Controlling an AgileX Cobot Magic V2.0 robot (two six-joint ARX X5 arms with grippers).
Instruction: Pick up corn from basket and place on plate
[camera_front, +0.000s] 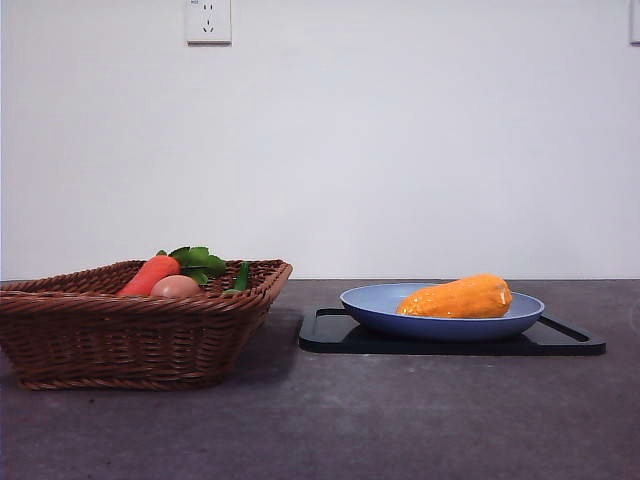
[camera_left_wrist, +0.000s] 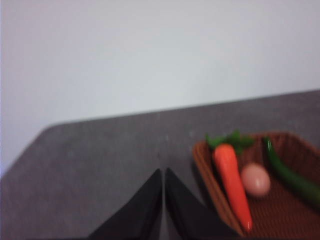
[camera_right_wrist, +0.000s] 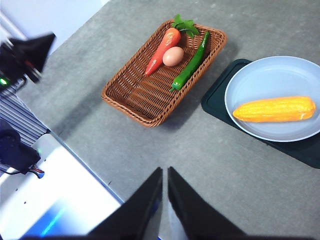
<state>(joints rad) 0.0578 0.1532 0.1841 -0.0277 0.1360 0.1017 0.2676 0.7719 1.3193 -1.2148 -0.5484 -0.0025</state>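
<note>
The corn (camera_front: 459, 298) lies on its side in the plate (camera_front: 372, 303), right of centre in the front view; the plate rests on a black tray (camera_front: 330, 336); the basket (camera_front: 120, 340) sits at lower left, apart from the tray, holding a carrot (camera_front: 148, 275), an egg-like item (camera_front: 175, 287) and a green pepper (camera_right_wrist: 190, 69); the left gripper (camera_left_wrist: 164, 187) hangs over bare table (camera_left_wrist: 100, 155) beside the basket, its jaws closed together and empty; the right gripper (camera_right_wrist: 165, 187) is high above the table, jaws likewise pressed together, holding nothing.
</note>
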